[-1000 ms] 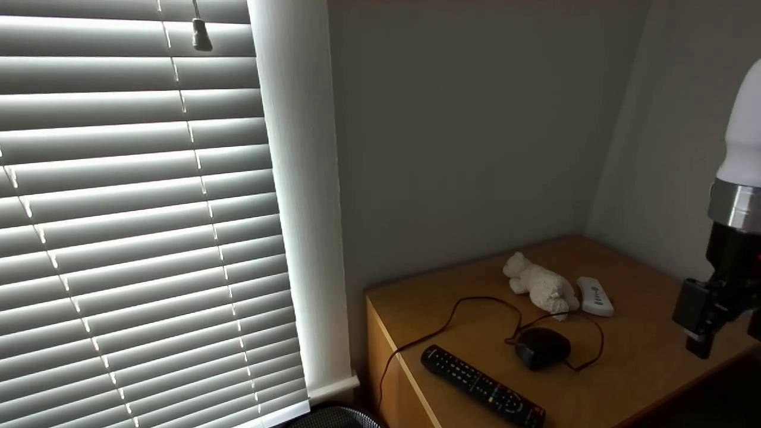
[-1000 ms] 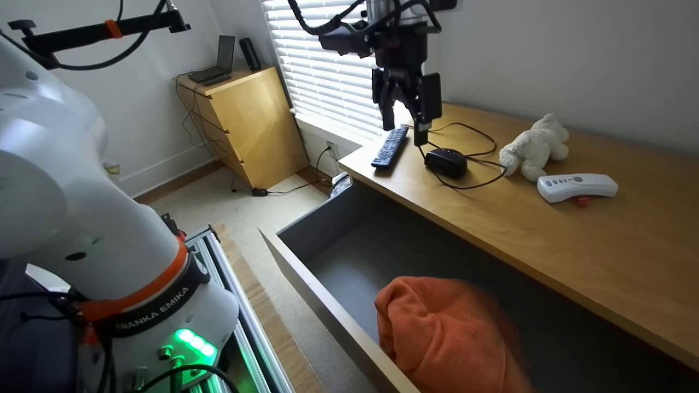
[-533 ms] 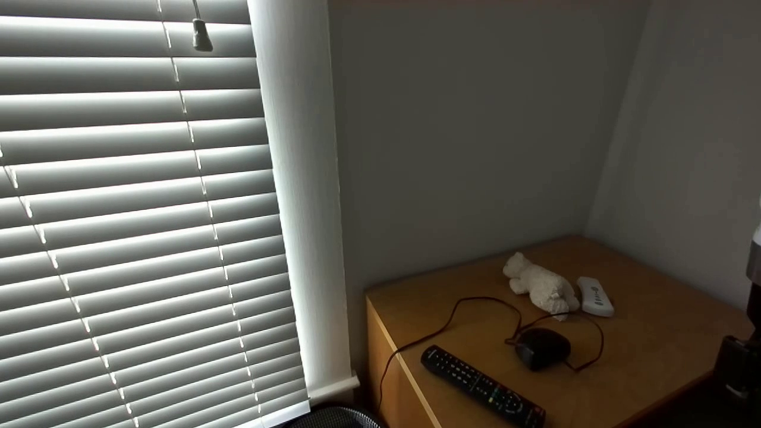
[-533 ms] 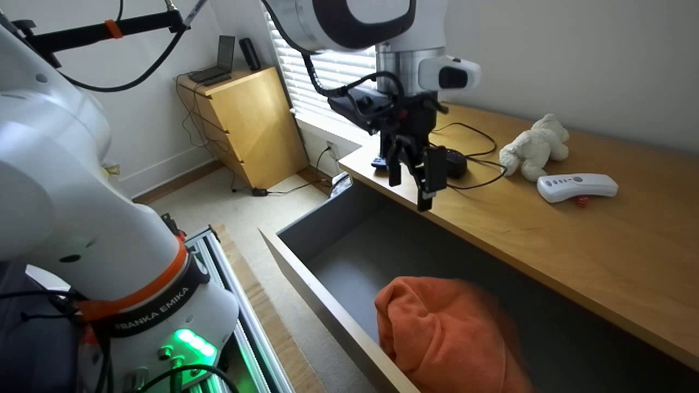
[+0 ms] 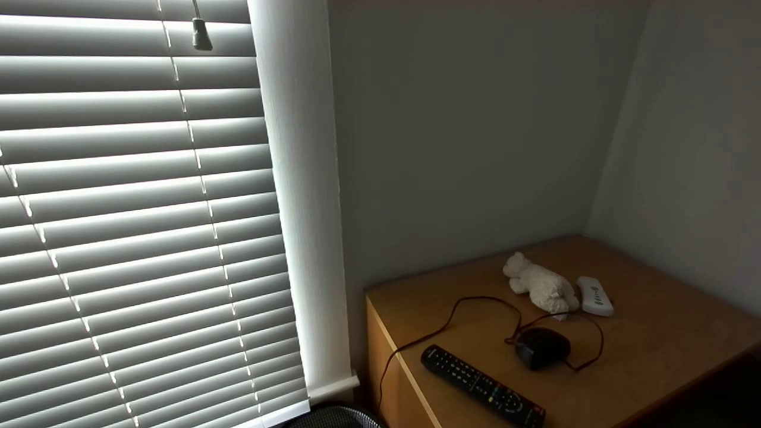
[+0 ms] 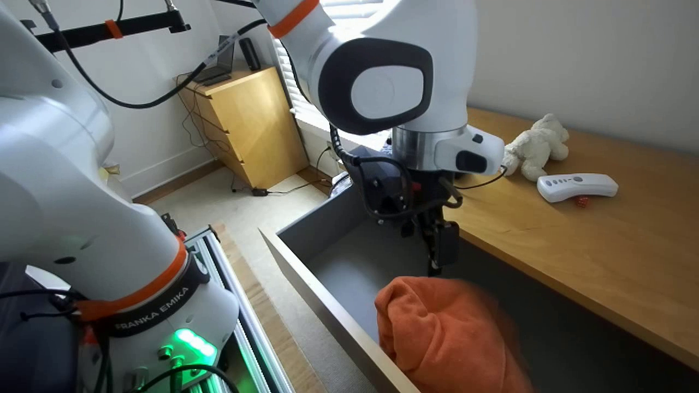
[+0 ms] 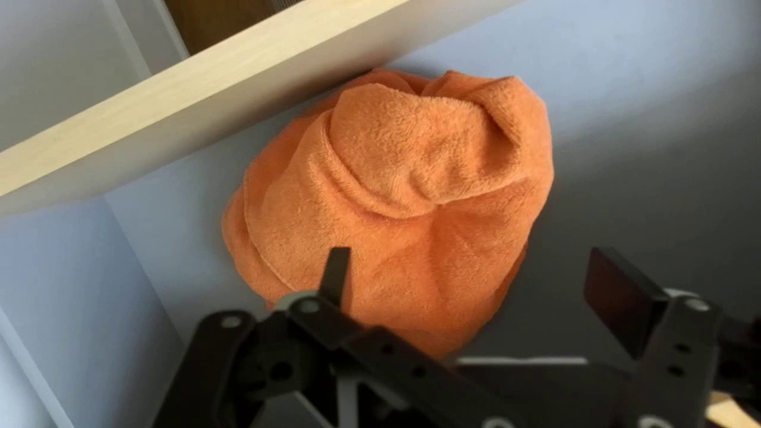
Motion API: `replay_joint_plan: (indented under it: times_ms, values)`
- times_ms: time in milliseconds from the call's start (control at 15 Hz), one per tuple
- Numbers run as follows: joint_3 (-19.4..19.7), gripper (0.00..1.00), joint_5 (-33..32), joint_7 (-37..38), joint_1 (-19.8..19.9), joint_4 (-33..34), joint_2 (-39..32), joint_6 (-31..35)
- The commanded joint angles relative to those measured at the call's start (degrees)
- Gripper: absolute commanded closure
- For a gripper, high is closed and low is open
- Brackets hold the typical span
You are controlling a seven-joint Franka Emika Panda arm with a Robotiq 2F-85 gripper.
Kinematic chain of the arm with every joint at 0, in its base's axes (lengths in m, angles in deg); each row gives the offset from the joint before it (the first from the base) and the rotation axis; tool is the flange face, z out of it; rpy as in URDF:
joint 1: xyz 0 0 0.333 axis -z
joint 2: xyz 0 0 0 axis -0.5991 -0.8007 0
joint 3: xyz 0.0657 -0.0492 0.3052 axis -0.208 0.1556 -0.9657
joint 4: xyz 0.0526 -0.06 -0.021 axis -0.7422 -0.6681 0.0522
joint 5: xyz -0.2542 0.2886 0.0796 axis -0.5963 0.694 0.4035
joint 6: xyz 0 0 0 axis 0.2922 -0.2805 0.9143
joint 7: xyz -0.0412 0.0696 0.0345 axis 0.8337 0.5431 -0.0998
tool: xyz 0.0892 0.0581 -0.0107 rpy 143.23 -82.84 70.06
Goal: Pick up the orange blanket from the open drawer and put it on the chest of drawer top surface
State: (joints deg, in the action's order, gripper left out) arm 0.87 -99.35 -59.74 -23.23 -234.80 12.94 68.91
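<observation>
The orange blanket (image 6: pixel 442 333) lies bunched up in the open drawer (image 6: pixel 322 308), near the drawer's front panel. It fills the middle of the wrist view (image 7: pixel 410 178). My gripper (image 6: pixel 423 254) is open and empty, pointing down into the drawer just above the blanket's far side. In the wrist view, the gripper (image 7: pixel 472 276) has one finger over the blanket and one over the dark drawer floor. I cannot tell whether a fingertip touches the cloth. The chest's wooden top surface (image 6: pixel 551 229) is beside the drawer and also shows in an exterior view (image 5: pixel 648 351). The gripper is out of view there.
On the chest top lie a black remote (image 5: pixel 483 385), a black corded device (image 5: pixel 542 349), a white plush bear (image 6: pixel 535 147) and a white controller (image 6: pixel 578 186). A small red item (image 6: pixel 582 202) is by the controller. The chest top's front edge is close to the gripper.
My gripper has moved down from above the chest top into the drawer space over the blanket, staying open. It has left an exterior view. The blanket has not moved.
</observation>
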Motion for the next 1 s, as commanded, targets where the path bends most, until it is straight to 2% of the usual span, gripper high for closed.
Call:
replay_joint_plan:
  times_ms: [0,200,667,933]
  values:
    - [0.71,0.0,0.85,-1.09,-0.25,0.28,-1.35,0.86]
    - [0.98,0.0,2.11,-2.33,-0.28,1.27,-4.34,1.98]
    - [0.99,0.0,2.24,-2.5,-0.29,1.77,-4.75,1.98]
    - [-0.44,0.0,4.1,-1.37,-1.56,2.85,-11.32,3.04]
